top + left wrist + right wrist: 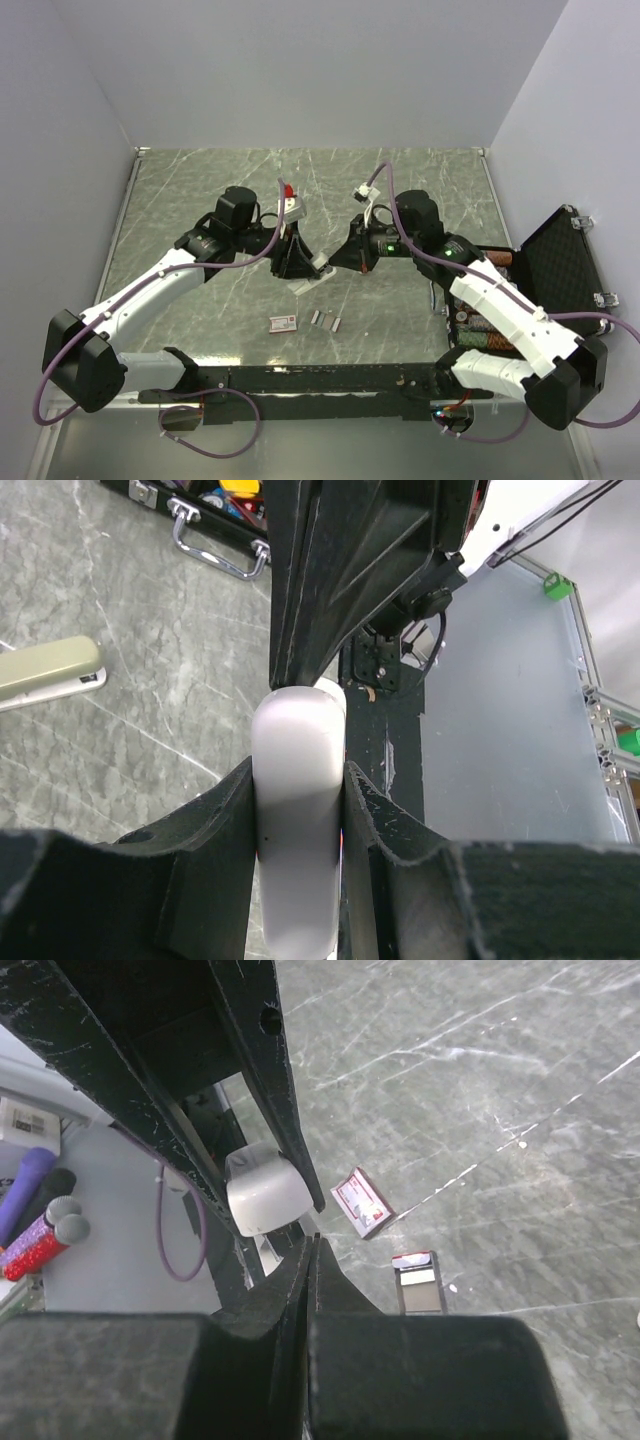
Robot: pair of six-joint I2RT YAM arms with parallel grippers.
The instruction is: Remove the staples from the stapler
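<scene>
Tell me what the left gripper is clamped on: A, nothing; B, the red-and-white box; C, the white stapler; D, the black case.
C: in the left wrist view the left gripper has its jaws pressed against both sides of the white stapler.

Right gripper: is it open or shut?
Shut. The right gripper shows its fingers pressed together, with no gap, in the right wrist view.
</scene>
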